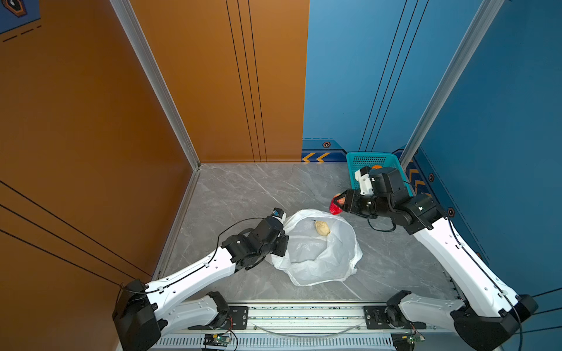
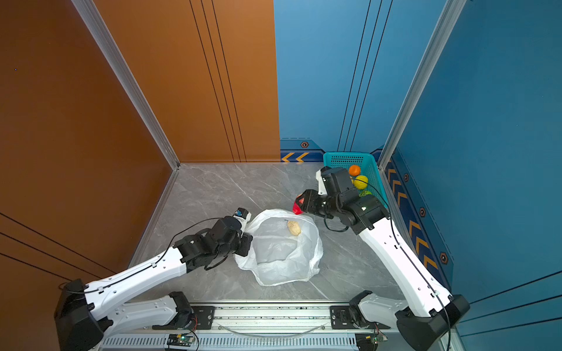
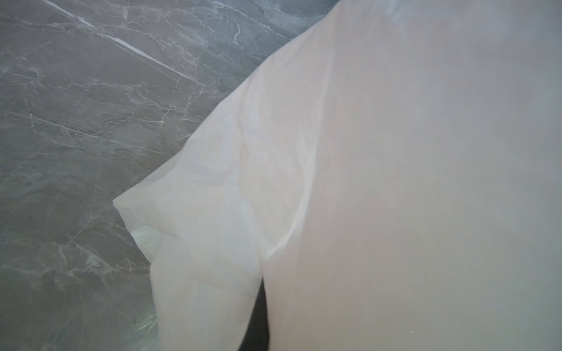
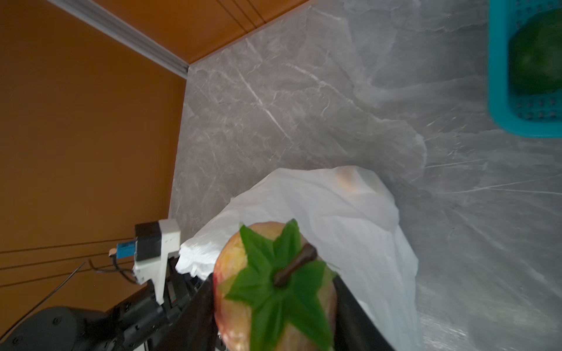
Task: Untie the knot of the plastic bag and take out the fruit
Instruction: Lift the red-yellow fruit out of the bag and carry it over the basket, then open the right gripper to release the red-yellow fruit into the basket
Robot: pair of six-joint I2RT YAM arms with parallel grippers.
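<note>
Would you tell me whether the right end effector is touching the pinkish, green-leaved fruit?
Touching. The right wrist view shows the pinkish fruit clamped between the dark fingers of the right end effector, which press against both its sides.

Top views overhead; wrist views near plastic bag (image 3: 380,182).

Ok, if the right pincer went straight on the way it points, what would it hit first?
Probably the plastic bag: its raised wall lies just beyond the red fruit the right pincer holds. Height is unclear; it might pass over towards the left arm's wrist camera.
</note>
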